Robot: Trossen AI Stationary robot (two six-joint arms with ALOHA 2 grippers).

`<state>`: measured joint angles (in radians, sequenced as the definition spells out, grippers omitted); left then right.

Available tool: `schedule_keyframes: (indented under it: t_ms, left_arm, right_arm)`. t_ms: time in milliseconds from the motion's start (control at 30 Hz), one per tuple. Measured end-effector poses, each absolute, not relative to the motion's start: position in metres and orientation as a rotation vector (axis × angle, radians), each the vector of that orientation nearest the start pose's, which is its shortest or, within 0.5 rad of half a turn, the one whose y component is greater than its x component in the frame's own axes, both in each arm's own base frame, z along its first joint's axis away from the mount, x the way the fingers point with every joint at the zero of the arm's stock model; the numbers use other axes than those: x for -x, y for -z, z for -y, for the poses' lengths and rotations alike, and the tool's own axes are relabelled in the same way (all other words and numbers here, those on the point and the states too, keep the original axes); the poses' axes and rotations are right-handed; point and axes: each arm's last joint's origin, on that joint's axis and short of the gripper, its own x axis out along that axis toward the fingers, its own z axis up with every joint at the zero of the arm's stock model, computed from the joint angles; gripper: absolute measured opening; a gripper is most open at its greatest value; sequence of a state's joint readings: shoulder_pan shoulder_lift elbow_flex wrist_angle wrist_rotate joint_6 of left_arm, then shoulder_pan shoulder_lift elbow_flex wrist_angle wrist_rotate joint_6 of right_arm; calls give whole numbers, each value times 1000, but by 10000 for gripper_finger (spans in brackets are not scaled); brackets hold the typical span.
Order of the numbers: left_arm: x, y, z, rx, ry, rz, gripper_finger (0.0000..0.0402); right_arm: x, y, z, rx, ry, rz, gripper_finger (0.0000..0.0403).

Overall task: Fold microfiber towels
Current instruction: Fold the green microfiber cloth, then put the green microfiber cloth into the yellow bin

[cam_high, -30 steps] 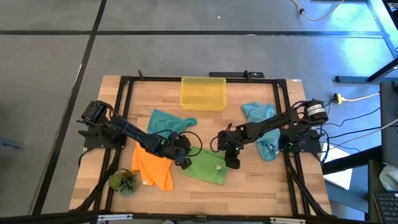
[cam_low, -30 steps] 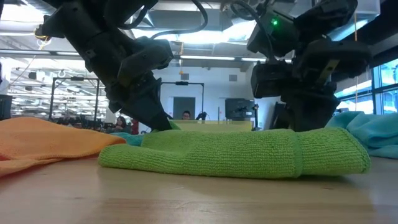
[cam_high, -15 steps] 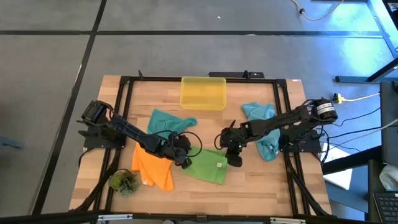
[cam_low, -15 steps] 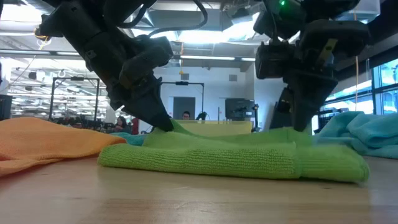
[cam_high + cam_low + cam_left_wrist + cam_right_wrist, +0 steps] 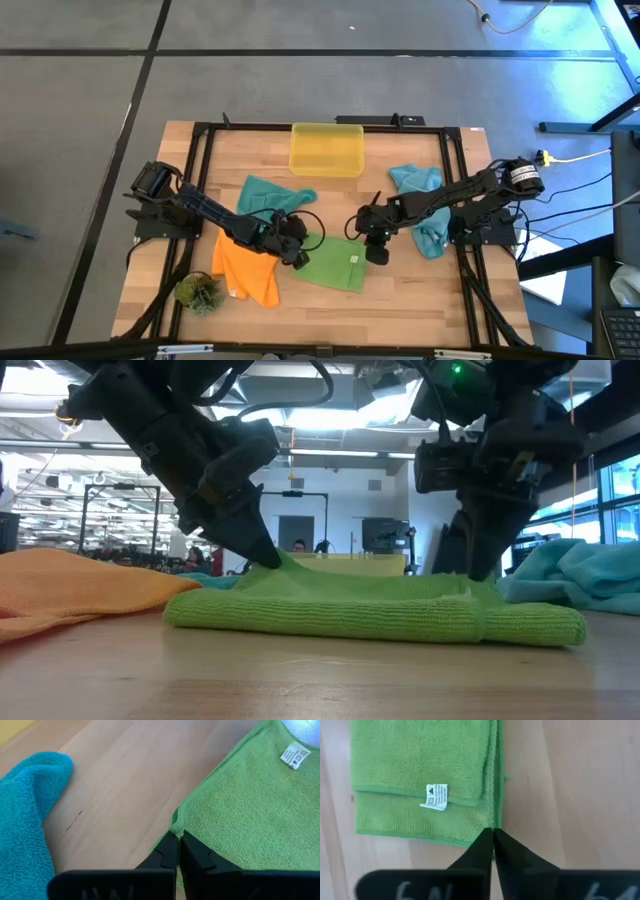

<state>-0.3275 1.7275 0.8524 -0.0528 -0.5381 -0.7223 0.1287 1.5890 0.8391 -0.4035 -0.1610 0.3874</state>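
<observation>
A green towel (image 5: 335, 266) lies folded over on the table's middle, its white label (image 5: 434, 796) facing up. My left gripper (image 5: 299, 257) is shut on its left corner and my right gripper (image 5: 376, 252) is shut on its far right corner. An orange towel (image 5: 246, 272) lies spread to the left, partly under my left arm. One teal towel (image 5: 271, 194) lies crumpled behind my left gripper. Another teal towel (image 5: 422, 205) lies under my right arm. My left gripper pinches the green towel's corner (image 5: 175, 829) between its two fingertips, slanting down from the table's left. That corner is raised a little (image 5: 283, 565) while the towel's body rests on the table. My right gripper pinches the green towel's corner (image 5: 492, 826) at its fingertips, coming steeply from above. One layer or several, I cannot tell. The corner is barely raised (image 5: 462, 582), and the remainder lies flat on the table.
A yellow translucent bin (image 5: 326, 148) stands at the table's far edge. A small green plant tuft (image 5: 198, 292) sits at the near left corner. Bare wood (image 5: 420, 295) lies near the front right.
My right gripper has risen a little and gone toward the table's far edge, tipping steeper. The green towel's right end, bulged up a second ago, now lies flatter and lower. The left corner has stayed where it was.
</observation>
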Motion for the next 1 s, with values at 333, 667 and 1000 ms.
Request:
schedule_keyframes:
  t_ms: [333, 667, 1000]
  left_arm:
    - [-308, -143, 82, 246, -489, -730, 92]
    - [-298, -183, 93, 65, -342, -647, 104]
    - [-297, -185, 165, -138, -17, -474, 103]
  right_arm:
    - [-281, -157, -39, -343, 0, -1189, 114]
    - [-271, -187, -55, -221, -76, -1058, 126]
    - [-263, -198, -110, -41, -107, -885, 126]
